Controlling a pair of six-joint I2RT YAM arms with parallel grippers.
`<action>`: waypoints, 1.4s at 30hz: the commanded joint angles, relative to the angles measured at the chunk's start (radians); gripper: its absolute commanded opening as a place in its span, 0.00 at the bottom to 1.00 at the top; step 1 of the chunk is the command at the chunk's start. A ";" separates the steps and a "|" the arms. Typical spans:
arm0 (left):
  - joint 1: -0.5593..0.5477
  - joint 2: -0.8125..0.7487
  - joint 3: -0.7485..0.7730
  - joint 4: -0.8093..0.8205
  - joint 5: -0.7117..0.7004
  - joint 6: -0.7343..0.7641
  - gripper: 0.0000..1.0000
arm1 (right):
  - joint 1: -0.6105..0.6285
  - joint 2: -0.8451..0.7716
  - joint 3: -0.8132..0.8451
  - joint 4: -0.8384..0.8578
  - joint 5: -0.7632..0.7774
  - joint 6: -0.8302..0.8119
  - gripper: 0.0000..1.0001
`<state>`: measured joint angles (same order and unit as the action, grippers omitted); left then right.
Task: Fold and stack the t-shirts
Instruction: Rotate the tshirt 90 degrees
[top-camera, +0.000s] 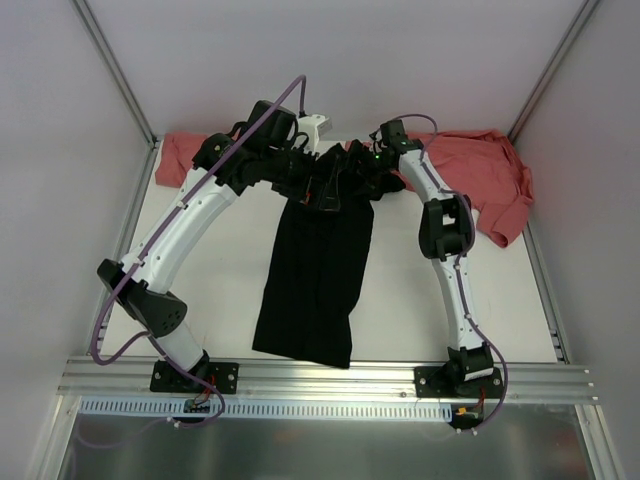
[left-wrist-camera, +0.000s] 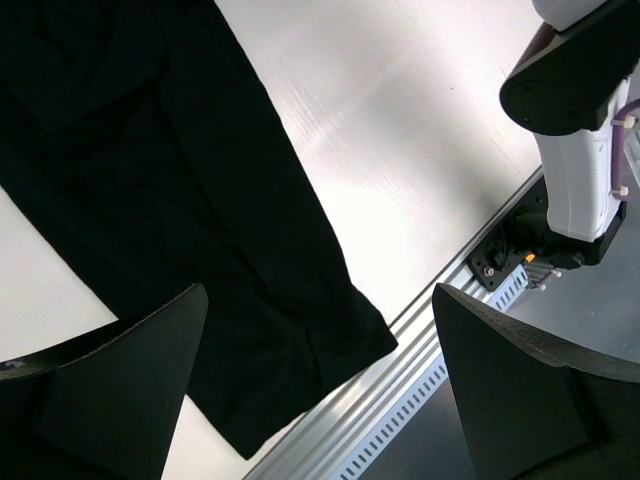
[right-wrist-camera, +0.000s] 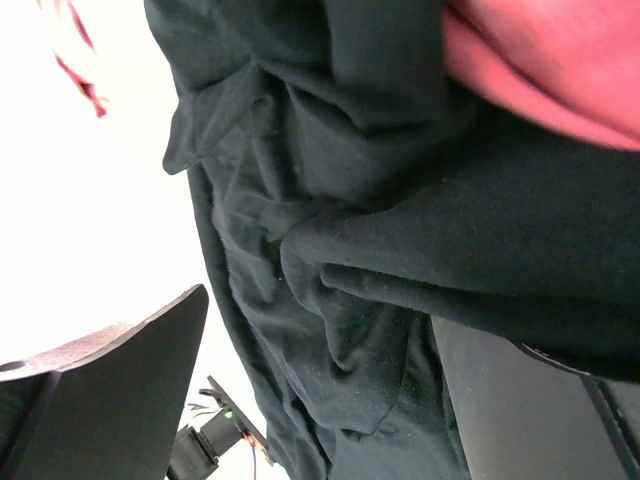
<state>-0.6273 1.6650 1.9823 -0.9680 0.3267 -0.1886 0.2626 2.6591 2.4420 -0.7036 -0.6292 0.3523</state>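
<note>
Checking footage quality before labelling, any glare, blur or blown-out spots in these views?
Top external: even, sharp, though the black t-shirt shows little detail. Left wrist: glare streak on the table. Right wrist: table blown out white at left, salmon shirt blurred.

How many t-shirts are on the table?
2: a long black cloth t-shirt down the middle, and a crumpled salmon-red cloth t-shirt stretching from the far right corner to the far left. More may be hidden underneath.
</note>
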 joint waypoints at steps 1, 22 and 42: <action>0.000 0.002 0.044 -0.020 -0.011 0.035 0.99 | 0.039 0.110 0.060 0.033 -0.038 0.004 1.00; 0.024 0.039 0.044 0.003 0.040 0.095 0.99 | 0.060 -0.069 0.010 0.216 -0.239 0.033 0.99; 0.024 -0.031 -0.117 0.135 0.081 0.072 0.99 | -0.063 -0.347 -0.095 -0.114 0.083 -0.245 0.99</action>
<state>-0.6071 1.7020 1.8793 -0.8658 0.3866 -0.1158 0.2043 2.2650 2.3497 -0.7319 -0.6163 0.1513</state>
